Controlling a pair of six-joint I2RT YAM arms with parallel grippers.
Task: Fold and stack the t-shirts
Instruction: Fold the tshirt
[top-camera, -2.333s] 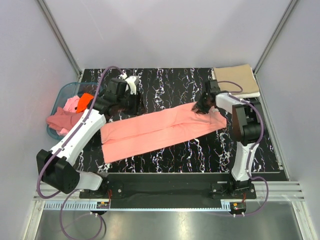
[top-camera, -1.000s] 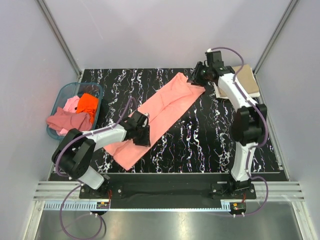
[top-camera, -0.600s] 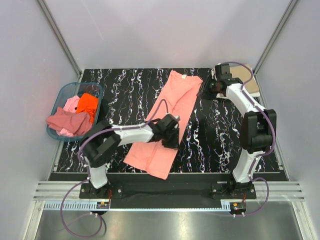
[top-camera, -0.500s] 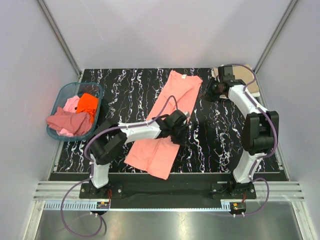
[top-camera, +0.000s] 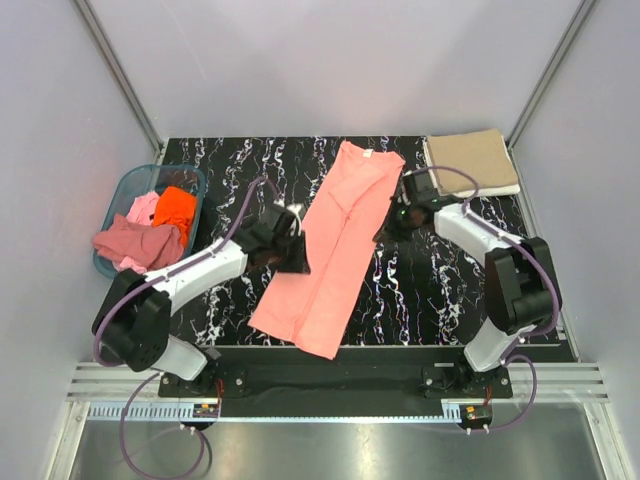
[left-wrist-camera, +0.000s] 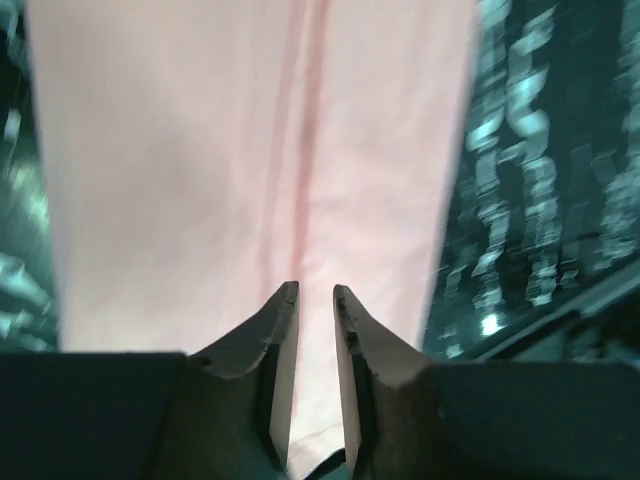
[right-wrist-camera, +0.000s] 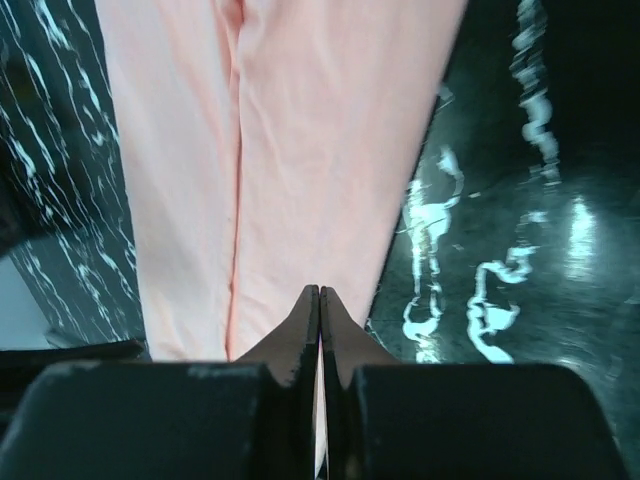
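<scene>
A salmon-pink t-shirt (top-camera: 335, 250) lies as a long narrow strip, running from the back middle of the table to the near edge. A seam runs down its length (right-wrist-camera: 236, 150). My left gripper (top-camera: 292, 252) hovers at the strip's left edge. In the left wrist view its jaws (left-wrist-camera: 315, 290) stand slightly apart over the pink cloth (left-wrist-camera: 250, 150), with nothing between them. My right gripper (top-camera: 388, 225) sits at the strip's right edge. Its fingers (right-wrist-camera: 319, 290) are pressed together above the fabric, close to its edge. A tan t-shirt (top-camera: 470, 160) lies folded at the back right corner.
A translucent teal basket (top-camera: 122, 192) stands at the left edge. It holds an orange t-shirt (top-camera: 176, 208) and a light pink one (top-camera: 145, 206). A dusty rose one (top-camera: 130, 243) hangs over its front. The black marbled tabletop (top-camera: 440, 290) shows on both sides of the strip.
The pink t-shirt swung from lying across the table to lying lengthwise. My left arm drew back to its left edge. My right gripper came forward from the back corner and shut.
</scene>
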